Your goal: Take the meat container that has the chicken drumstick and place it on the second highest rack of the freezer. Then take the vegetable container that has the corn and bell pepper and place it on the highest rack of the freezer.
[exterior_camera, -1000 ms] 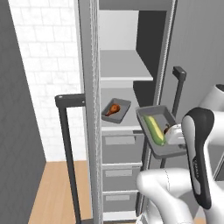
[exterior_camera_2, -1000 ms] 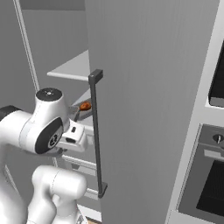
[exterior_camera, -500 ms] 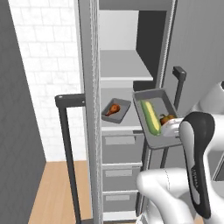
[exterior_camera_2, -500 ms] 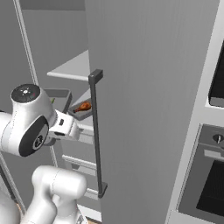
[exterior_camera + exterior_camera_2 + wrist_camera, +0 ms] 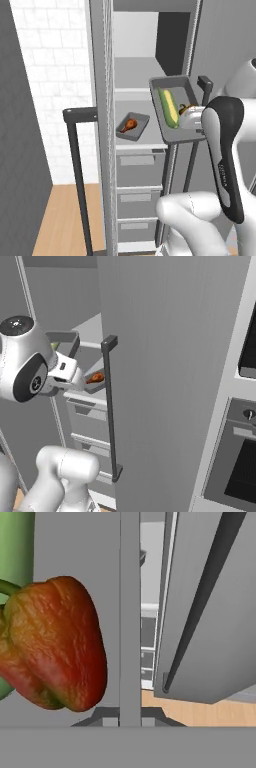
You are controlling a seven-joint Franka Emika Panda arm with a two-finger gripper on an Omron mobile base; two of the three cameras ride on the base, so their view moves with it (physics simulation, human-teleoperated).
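Open freezer (image 5: pixel 150 65), chicken drumstick (image 5: pixel 129 124) in grey tray (image 5: pixel 141 120) on lower shelf, corn (image 5: pixel 168 108) and bell pepper (image 5: pixel 55 644) in vegetable container (image 5: pixel 172 85) held tilted at upper shelf, tool (image 5: pixel 192 117) clamped on its rim.

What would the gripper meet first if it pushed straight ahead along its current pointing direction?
Most likely the freezer: the gripper, shut on the vegetable container with the corn and bell pepper, faces its open shelves. Depth is unclear.
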